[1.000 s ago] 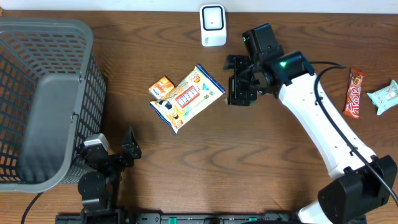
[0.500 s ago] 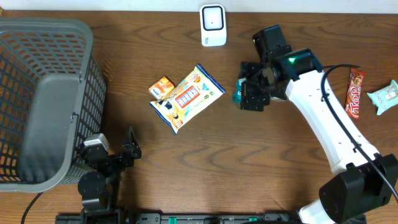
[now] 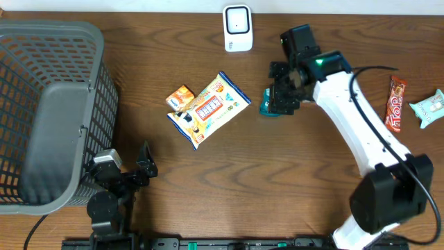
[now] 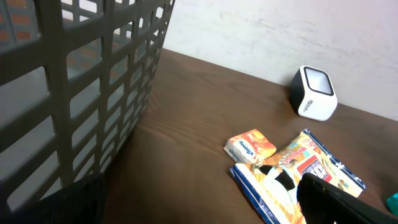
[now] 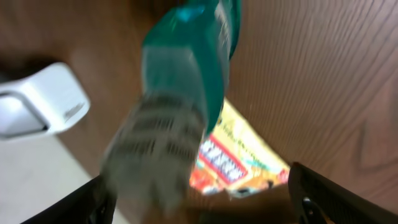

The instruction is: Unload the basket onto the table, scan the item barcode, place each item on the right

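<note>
Teal packet with dark stripes on it (very blurry in the right wrist view) sits between the wide-apart fingers of the right gripper. Brown table shows between the packet and one finger, so the gripper is not squeezing it. The packet rests on the table. The white scanner stands at the far edge, a bit to the left. A yellow snack bag and a small orange box lie touching, left of the packet. The left gripper is spread wide with nothing in it, near the grey basket.
</note>
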You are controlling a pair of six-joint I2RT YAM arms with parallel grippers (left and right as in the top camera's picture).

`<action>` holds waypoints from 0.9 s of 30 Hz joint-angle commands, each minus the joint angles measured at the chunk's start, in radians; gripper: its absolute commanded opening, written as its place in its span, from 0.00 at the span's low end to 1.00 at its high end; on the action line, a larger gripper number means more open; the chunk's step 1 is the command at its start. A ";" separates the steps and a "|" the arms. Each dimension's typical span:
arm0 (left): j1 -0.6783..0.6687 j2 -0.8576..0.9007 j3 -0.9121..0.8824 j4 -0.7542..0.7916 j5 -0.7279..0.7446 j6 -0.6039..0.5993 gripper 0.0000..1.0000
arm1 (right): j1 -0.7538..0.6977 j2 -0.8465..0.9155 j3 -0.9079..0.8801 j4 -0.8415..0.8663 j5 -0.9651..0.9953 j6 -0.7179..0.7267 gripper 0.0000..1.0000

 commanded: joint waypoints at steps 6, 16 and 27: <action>-0.002 -0.002 -0.024 -0.010 -0.006 0.002 0.98 | -0.047 0.085 0.014 -0.024 0.048 -0.053 0.74; -0.002 -0.002 -0.024 -0.010 -0.006 0.002 0.98 | -0.046 0.112 0.014 -0.073 0.111 -0.126 0.32; -0.002 -0.002 -0.024 -0.010 -0.006 0.002 0.98 | -0.044 0.114 0.014 -0.039 0.153 -0.534 0.01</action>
